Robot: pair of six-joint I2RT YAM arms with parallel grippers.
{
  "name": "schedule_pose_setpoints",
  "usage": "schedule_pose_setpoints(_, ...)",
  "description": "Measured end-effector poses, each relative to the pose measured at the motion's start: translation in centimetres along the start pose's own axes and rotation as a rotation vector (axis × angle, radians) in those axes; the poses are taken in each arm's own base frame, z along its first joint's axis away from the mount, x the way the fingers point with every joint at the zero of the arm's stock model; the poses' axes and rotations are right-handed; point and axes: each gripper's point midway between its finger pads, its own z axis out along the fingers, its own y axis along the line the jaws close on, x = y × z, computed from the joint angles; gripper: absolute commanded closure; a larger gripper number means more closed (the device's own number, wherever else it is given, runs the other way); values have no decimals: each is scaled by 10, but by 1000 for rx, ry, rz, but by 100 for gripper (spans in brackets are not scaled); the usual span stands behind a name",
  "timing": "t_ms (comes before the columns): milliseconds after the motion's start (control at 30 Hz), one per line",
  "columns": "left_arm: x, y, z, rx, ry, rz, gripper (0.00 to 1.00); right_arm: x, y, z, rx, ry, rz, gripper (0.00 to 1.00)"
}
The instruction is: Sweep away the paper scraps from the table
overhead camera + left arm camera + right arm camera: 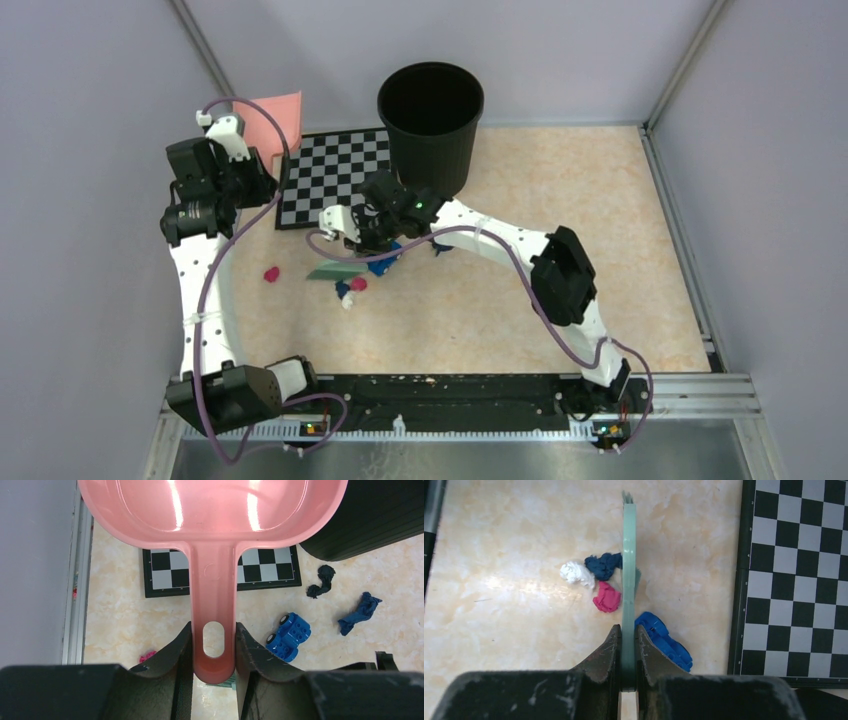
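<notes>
My left gripper (245,168) is shut on the handle of the pink dustpan (214,595) and holds it up at the table's (600,200) far left. My right gripper (358,238) is shut on the grey-green hand brush (628,570), whose edge rests beside three paper scraps: white (575,574), dark blue (603,565) and pink (606,598). Another pink scrap (270,273) lies alone to the left. The left wrist view shows a black scrap (320,580) and a blue scrap (360,612) near the bin.
A black bin (432,120) stands at the back centre. A checkerboard mat (335,175) lies left of it. A blue toy car (665,641) sits just right of the brush, also seen from the left wrist (288,636). Grey walls enclose the table.
</notes>
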Motion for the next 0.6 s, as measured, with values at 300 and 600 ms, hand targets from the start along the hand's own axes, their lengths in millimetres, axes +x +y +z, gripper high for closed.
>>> schedule_pose_setpoints(300, -4, 0, 0, 0, -6, -1, 100, -45, -20, -24, 124, -122, 151, 100)
schedule_pose_setpoints(600, -34, 11, -11, -73, -78, 68, 100, -123, -69, -15, 218, -460, 599, 100)
